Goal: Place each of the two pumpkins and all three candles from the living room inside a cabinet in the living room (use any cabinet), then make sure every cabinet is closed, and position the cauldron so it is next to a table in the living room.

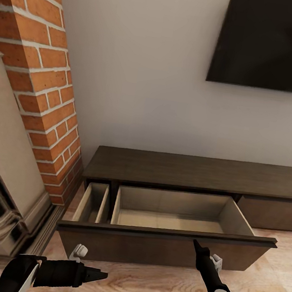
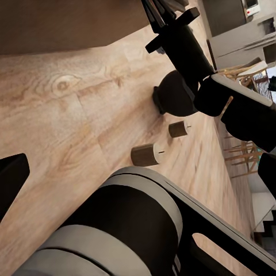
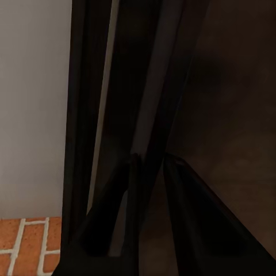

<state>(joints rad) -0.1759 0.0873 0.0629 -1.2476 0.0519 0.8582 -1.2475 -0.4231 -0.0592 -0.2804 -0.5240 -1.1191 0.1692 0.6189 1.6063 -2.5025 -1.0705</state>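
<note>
Cabinet (image 1: 193, 171) drawer pulled out, empty. Right gripper (image 1: 196, 242) at drawer front's top edge, closure unclear. Left gripper (image 1: 100, 275) empty, low, opening unclear. Candles (image 2: 145, 154), cauldron (image 2: 175, 92) on floor. Risk: fingertip slips off edge, drawer shifts.

A home living room: brick fireplace (image 1: 43, 85), wall-mounted television (image 1: 272, 40), low cabinet (image 1: 193, 171).
</note>
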